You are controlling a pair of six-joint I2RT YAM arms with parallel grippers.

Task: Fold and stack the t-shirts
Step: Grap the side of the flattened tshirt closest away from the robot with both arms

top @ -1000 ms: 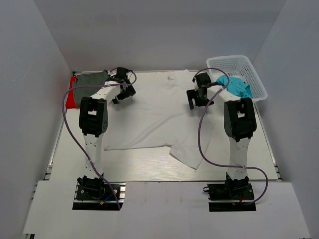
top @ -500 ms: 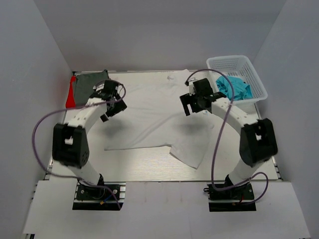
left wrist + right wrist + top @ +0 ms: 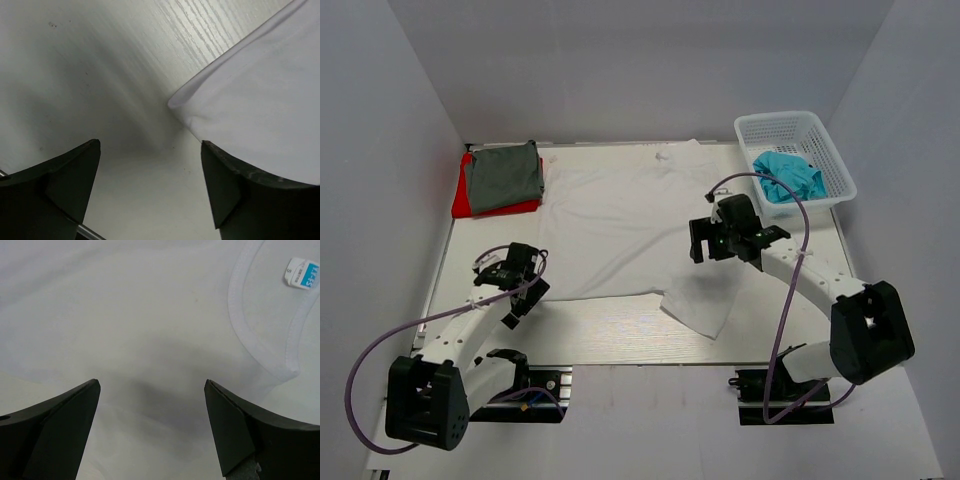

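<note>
Lab test cell: grey enclosure walls (image 3: 640,70), white table (image 3: 590,332).

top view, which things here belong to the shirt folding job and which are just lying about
Job:
white t-shirt
dark grey t-shirt
red t-shirt
teal t-shirt

Just lying about:
white mesh basket, which only holds the teal t-shirt

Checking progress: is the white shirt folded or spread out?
Spread out: the white shirt lies flat and unfolded across the table, its neck label visible.
</note>
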